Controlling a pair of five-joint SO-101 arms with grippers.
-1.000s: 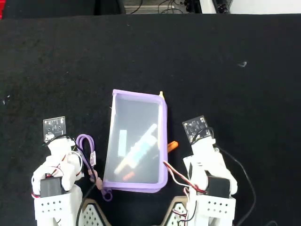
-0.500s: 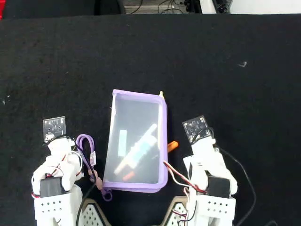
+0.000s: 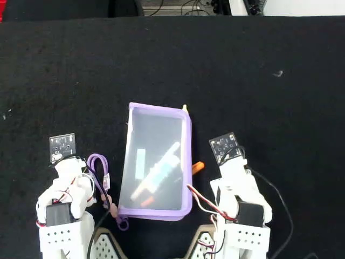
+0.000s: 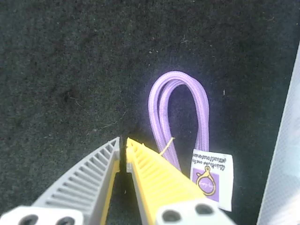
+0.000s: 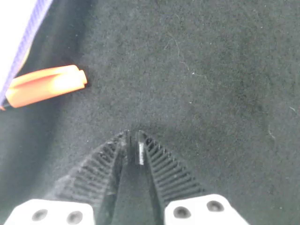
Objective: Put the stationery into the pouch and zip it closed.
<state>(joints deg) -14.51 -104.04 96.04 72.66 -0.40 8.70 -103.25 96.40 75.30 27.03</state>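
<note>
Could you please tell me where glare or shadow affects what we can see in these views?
High view: pale sheen on the clear pouch, contents readable; the black table shows almost no shadows. Left wrist view: purple strap evenly lit, pouch edge washed pale. Right wrist view: pouch corner blown white, orange pen has a bright glare patch near its end.

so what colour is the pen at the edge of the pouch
The pen is orange, clearest in the right wrist view.

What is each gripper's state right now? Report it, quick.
Left gripper: closed, holding nothing.
Right gripper: closed, holding nothing.
</note>
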